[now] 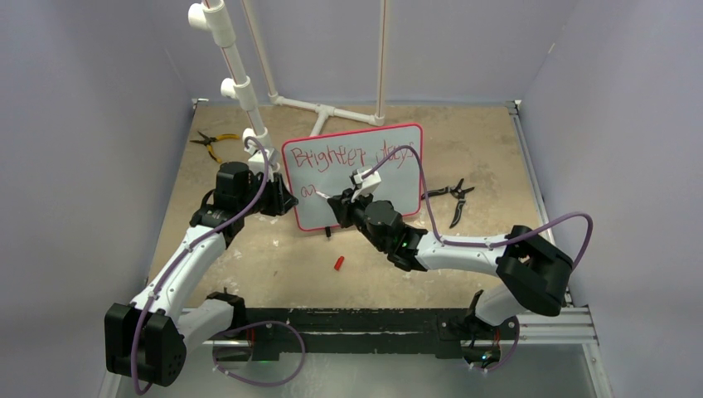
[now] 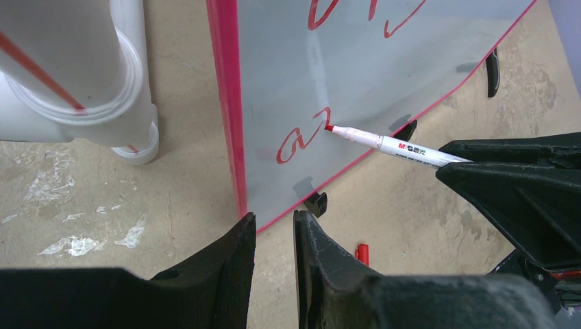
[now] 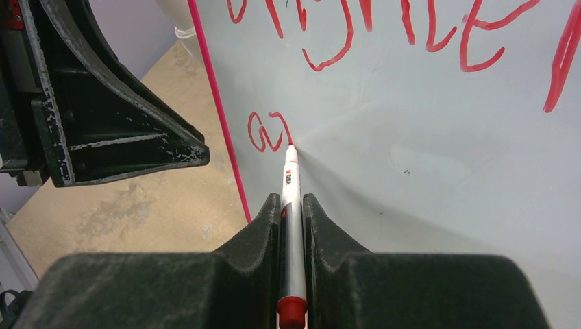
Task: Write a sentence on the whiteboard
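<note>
The whiteboard (image 1: 390, 186) (image 2: 384, 75) (image 3: 445, 171) stands upright on black feet at mid-table, its frame red. The sentence (image 1: 348, 156) is red lettering: a top row, and below it a short piece (image 2: 301, 137) (image 3: 267, 131) at the left. My right gripper (image 1: 336, 201) (image 3: 292, 200) is shut on a white marker (image 2: 404, 146) (image 3: 291, 185). The marker's red tip touches the board at the end of the lower piece. My left gripper (image 1: 282, 201) (image 2: 274, 219) is at the board's lower left corner. Its jaws stand slightly apart, with the board's corner and floor showing between them.
A red marker cap (image 1: 338, 263) (image 2: 362, 252) lies on the floor in front of the board. Yellow-handled pliers (image 1: 211, 141) lie at the back left and black pliers (image 1: 452, 197) to the right of the board. A white PVC pipe (image 1: 236, 75) (image 2: 75, 75) rises just left of the board.
</note>
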`<state>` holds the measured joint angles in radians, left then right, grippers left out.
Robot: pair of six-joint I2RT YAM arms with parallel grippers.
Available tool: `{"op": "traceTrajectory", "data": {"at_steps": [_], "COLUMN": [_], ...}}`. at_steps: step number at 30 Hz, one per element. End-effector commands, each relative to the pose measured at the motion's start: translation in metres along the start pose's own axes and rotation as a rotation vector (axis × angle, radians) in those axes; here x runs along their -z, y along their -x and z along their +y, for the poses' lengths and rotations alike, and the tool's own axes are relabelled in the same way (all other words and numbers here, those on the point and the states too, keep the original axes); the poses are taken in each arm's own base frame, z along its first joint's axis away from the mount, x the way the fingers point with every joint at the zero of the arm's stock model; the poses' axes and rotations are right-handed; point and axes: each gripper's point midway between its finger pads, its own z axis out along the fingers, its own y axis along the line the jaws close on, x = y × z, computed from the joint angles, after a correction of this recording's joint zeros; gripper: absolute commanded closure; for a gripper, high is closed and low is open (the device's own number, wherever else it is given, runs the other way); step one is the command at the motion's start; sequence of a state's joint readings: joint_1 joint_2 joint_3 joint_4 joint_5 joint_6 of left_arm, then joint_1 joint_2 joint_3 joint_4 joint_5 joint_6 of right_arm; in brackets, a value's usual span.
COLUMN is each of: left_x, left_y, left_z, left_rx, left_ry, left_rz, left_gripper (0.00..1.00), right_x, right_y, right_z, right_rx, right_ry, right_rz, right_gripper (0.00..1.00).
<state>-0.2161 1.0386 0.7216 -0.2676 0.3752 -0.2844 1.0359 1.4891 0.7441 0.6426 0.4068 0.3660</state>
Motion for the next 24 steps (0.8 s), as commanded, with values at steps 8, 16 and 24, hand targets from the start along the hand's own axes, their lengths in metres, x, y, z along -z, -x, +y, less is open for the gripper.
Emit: {"op": "traceTrajectory", "data": {"at_steps": [8,16,24], "left_x": [0.002,0.002,0.002], "left_y": [0.007,0.006,0.006], "left_z": [-0.001,0.0,0.0], "left_rx": [-0.015,-0.015,-0.015], "left_ry": [-0.008,-0.008,-0.006], "left_rz": [-0.035,-0.035,-0.036], "left_gripper": [0.74,0.74,0.74], "right_x": [-0.002,0.007,0.015], "right_y": [0.047,0.049,0.048], "right_z": [0.004,-0.009,-0.01], "right_rx": [-0.069,-0.082,-0.081], "right_ry": [-0.028,-0.078,-0.056], "right_rz": [-0.133,-0.152,-0.16], "right_gripper": [1.0,1.0,1.0]}}
